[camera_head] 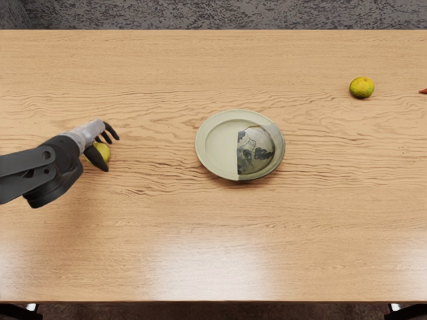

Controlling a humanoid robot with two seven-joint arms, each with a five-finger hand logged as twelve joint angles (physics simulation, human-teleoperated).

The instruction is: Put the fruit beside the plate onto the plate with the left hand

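A pale green plate (220, 140) with a dark patterned patch on its right half lies near the middle of the table. Well to its left, a small yellow-green fruit (103, 151) sits on the wood. My left hand (100, 143) comes in from the left edge and lies over this fruit, its dark fingers curled around it from above and in front. The fruit is mostly hidden by the hand and still looks to rest on the table. A second yellow-green fruit (361, 87) lies far off at the back right.
A small red object (423, 91) pokes in at the right edge, beside the far fruit. The table's far edge (213, 30) meets a dark grey floor. Bare wood stretches between the hand and the plate.
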